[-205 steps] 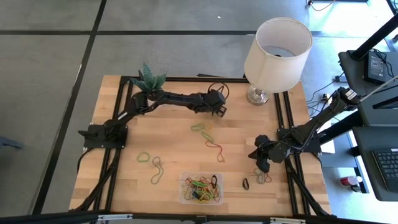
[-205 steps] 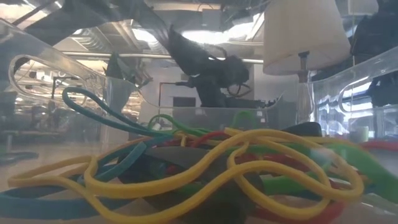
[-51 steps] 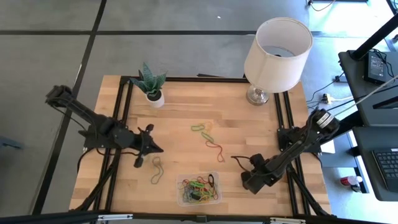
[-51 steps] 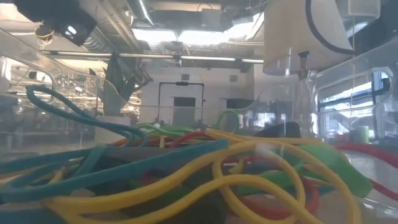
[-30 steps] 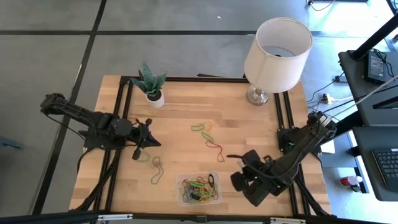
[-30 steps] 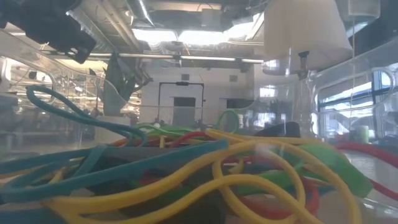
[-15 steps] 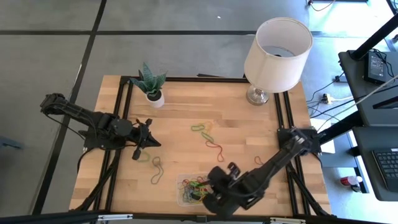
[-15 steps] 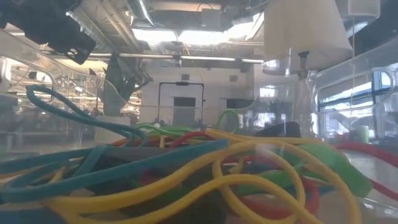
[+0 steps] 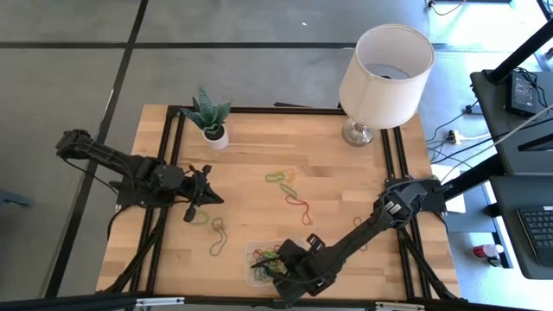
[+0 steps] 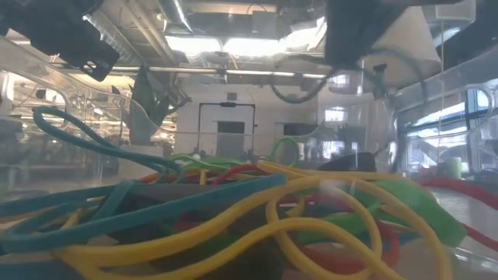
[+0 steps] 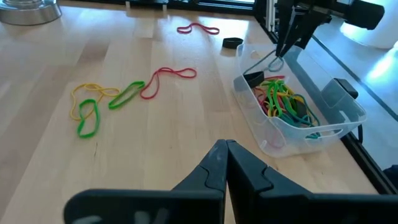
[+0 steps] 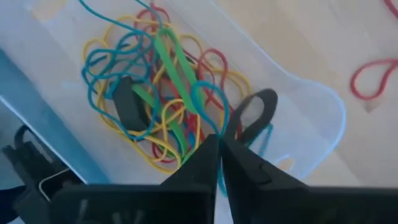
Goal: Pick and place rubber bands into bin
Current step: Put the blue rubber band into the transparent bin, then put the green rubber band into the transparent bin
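- Hanging over the bin [image 9: 252, 257] at the front edge of the bench [image 9: 346, 173], the right tool [image 9: 276, 269] points down into it.
- Its fingers are pinched almost together on a blue band [image 12: 252, 115]. The band dangles as an open loop from the tips, above the bin's contents.
- Seen from the left wrist, the right tool [image 11: 281, 53] holds that loop over the bin's far end, clear of the pile.
- The bin is clear plastic and holds a tangled pile of rubber bands [image 12: 155, 93] in yellow, green, red, blue and black.
- The left tool [image 11: 225, 149] is closed with nothing in it. It hovers over the left side of the bench, well apart from the bin.
- More bands lie loose on the bench:
  - a yellow and green cluster [image 11: 93, 106] touches a red band [image 11: 168, 79] near the middle;
  - another red one [image 11: 198, 28] and a small black one [image 11: 232, 42] lie beyond the bin;
  - a pale loop [image 9: 216, 235] lies just left of the bin.
- A lamp [image 9: 384, 65] and a potted plant [image 9: 207, 112] stand at the back of the bench.
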